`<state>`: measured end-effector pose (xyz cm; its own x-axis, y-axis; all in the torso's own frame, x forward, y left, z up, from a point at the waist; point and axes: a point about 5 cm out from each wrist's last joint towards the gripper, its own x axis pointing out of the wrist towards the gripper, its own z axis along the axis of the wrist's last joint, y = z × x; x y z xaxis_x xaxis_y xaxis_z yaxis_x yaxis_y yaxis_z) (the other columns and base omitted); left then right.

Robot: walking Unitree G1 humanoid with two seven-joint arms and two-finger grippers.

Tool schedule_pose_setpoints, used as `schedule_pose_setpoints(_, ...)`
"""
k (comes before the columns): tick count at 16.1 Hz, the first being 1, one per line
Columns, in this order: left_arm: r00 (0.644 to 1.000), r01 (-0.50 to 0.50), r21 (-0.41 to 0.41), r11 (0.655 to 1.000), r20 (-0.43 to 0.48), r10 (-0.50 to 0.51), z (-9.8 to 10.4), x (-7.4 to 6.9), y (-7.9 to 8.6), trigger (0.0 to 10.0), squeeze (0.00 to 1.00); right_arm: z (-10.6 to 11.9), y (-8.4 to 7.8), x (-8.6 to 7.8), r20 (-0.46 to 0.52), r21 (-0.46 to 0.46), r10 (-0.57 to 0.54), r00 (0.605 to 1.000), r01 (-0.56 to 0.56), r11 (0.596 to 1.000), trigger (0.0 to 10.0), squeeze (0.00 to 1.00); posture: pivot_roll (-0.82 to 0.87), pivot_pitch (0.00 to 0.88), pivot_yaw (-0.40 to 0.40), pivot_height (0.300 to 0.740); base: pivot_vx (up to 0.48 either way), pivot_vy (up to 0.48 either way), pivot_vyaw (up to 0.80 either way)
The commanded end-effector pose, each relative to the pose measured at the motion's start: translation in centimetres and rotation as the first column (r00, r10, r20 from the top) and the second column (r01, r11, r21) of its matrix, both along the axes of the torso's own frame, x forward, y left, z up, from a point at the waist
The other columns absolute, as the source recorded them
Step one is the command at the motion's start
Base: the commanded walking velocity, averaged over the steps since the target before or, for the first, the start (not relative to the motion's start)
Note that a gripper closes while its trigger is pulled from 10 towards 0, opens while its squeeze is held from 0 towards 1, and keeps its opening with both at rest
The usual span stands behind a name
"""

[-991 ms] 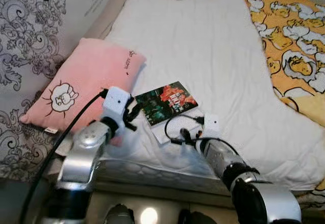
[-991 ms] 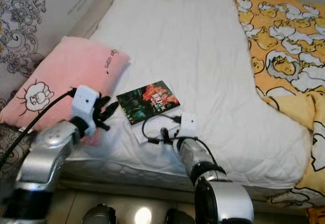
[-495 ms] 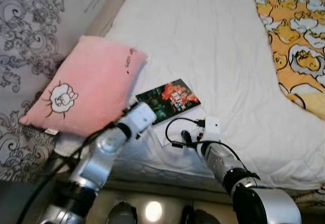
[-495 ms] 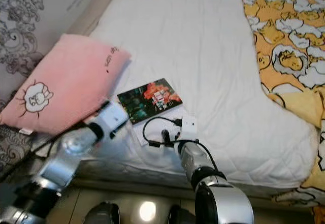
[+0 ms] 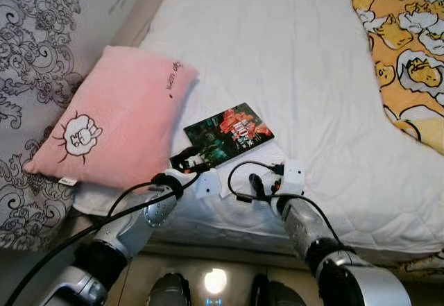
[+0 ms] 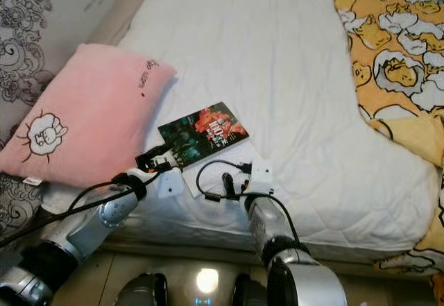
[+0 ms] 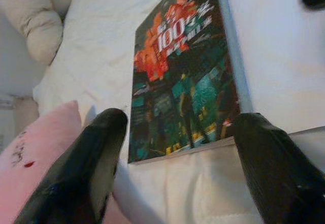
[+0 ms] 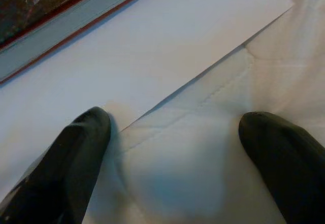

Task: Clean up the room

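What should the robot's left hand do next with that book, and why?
Probably ease the left tool forward and close it on the book. Its fingers are open, either side of the book's near edge, not yet touching it.

A book (image 5: 229, 134) lies flat, cover up, on the white bed, toward six o'clock near the mattress's front edge. Its dark cover carries red-orange and teal artwork with white lettering that includes "100". It is turned askew to the bed's edge and rests on a white sheet of paper (image 8: 152, 56). A pink pillow (image 5: 114, 116) printed with a small sheep lies at its nine o'clock, just beside it.
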<state>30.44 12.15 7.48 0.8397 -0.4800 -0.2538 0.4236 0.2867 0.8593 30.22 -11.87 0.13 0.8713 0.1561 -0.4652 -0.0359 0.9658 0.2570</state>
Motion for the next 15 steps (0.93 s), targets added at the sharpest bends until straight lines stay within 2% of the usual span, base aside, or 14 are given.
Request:
schedule_pose_setpoints(1,1.0,-0.002,-0.019,1.0,0.009,0.003,-0.1,0.1,0.2,10.0,1.0,-1.7,-1.3,-1.6,-0.078,-0.036,-0.051,0.996,0.048,0.998,10.0,0.0,0.23,0.241,-0.015,0.74,0.0,0.0,0.0)
schedule_pose_setpoints(3,1.0,-0.006,-0.025,1.0,0.009,0.006,-0.1,0.2,0.3,10.0,1.0,-1.9,-1.4,-1.8,-0.087,-0.044,-0.058,0.995,0.055,0.998,10.0,0.0,0.23,0.249,-0.011,0.74,0.0,0.0,0.0)
schedule_pose_setpoints(5,1.0,-0.026,-0.044,0.999,0.002,0.026,-0.1,0.6,0.6,10.0,0.0,-2.0,-1.1,-1.9,-0.086,-0.033,-0.066,0.994,0.063,0.997,10.0,0.0,0.23,0.257,-0.006,0.74,0.0,0.0,0.0)
schedule_pose_setpoints(7,0.998,-0.042,-0.069,0.997,-0.053,0.038,-1.2,0.5,0.2,10.0,0.0,-1.9,-0.5,-2.0,-0.072,-0.022,-0.058,0.996,0.056,0.998,10.0,0.0,0.22,0.265,-0.002,0.74,0.0,0.0,0.0)
schedule_pose_setpoints(8,0.992,-0.069,-0.077,0.995,-0.106,0.061,-2.5,0.4,0.1,10.0,0.0,-1.8,-0.2,-1.9,-0.055,-0.01,-0.056,0.997,0.056,0.998,10.0,0.0,0.22,0.268,-0.004,0.74,0.0,0.0,0.0)
schedule_pose_setpoints(10,0.984,-0.11,-0.049,0.993,-0.143,0.102,-4.0,0.5,-0.2,10.0,0.0,-1.6,0.2,-1.9,-0.032,0.007,-0.052,0.998,0.052,0.999,10.0,0.0,0.19,0.274,-0.006,0.74,0.0,0.0,0.0)
schedule_pose_setpoints(14,0.987,-0.118,-0.02,0.993,-0.109,0.115,-3.7,1.5,-1.1,10.0,0.0,-1.4,0.7,-2.0,0.01,0.03,-0.045,0.999,0.045,0.999,10.0,0.0,0.14,0.286,-0.005,0.74,0.0,0.0,0.0)
schedule_pose_setpoints(15,0.989,-0.135,-0.025,0.99,-0.064,0.133,-3.2,2.0,-1.1,10.0,0.0,-1.3,0.8,-2.0,0.023,0.031,-0.037,0.999,0.036,0.999,10.0,0.0,0.14,0.287,-0.004,0.74,0.0,0.0,0.0)
